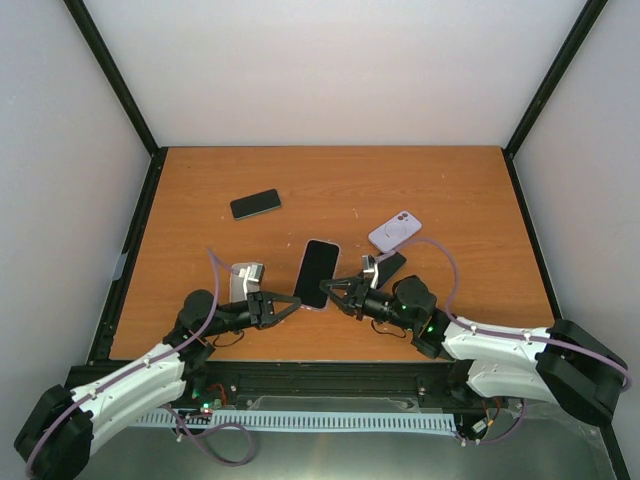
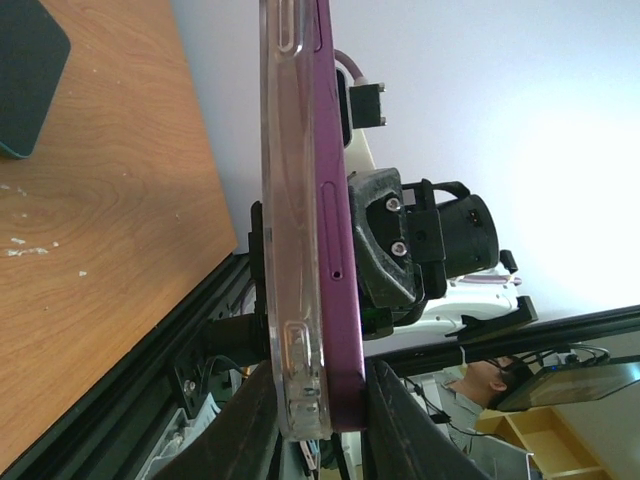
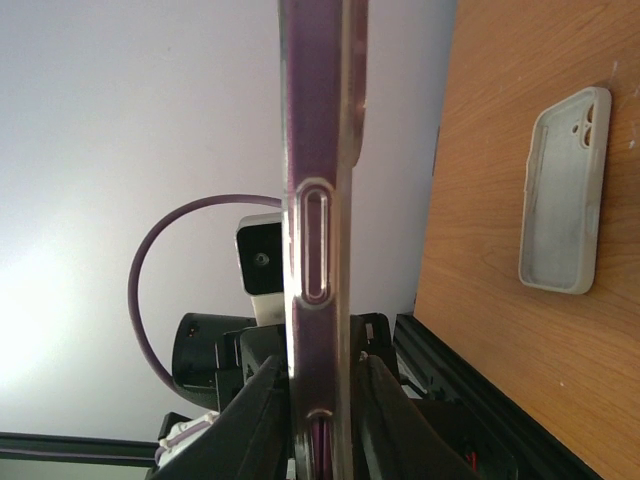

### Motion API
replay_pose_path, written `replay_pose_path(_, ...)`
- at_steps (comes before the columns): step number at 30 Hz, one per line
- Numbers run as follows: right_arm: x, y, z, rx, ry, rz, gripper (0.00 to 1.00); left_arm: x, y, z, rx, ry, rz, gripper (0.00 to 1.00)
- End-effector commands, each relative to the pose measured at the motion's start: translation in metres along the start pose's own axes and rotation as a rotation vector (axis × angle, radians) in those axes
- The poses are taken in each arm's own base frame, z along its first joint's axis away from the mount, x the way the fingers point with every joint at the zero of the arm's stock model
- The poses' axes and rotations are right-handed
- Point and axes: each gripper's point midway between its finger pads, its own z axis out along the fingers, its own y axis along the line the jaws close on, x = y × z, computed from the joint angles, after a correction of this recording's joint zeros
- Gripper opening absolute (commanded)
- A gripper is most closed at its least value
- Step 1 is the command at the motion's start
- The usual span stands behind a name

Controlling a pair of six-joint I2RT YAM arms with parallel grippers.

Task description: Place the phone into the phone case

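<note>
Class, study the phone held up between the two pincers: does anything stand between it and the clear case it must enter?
Nothing visible does. The clear case lies directly against the purple phone, with the left pincer and right pincer clamping both together.

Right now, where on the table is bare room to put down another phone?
Free: the far strip behind the flat black phone and the lilac rectangular item; the right side beyond that item. Crowded: near middle, where left tool and right tool hold the purple phone in its clear case, between a pale empty case and a dark slab.
</note>
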Motion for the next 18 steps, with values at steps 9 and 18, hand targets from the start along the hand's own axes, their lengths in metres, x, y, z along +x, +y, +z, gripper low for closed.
replay_pose_path(9,0.015,0.003,0.0,-0.046,0.083,-0.009,0.35,-0.024,-0.015,0.003,0.004,-0.101,0.046,0.0)
replay_pose_path(18,0.026,0.003,0.001,-0.062,0.142,-0.009,0.23,-0.029,-0.015,0.003,-0.007,-0.126,0.042,0.01)
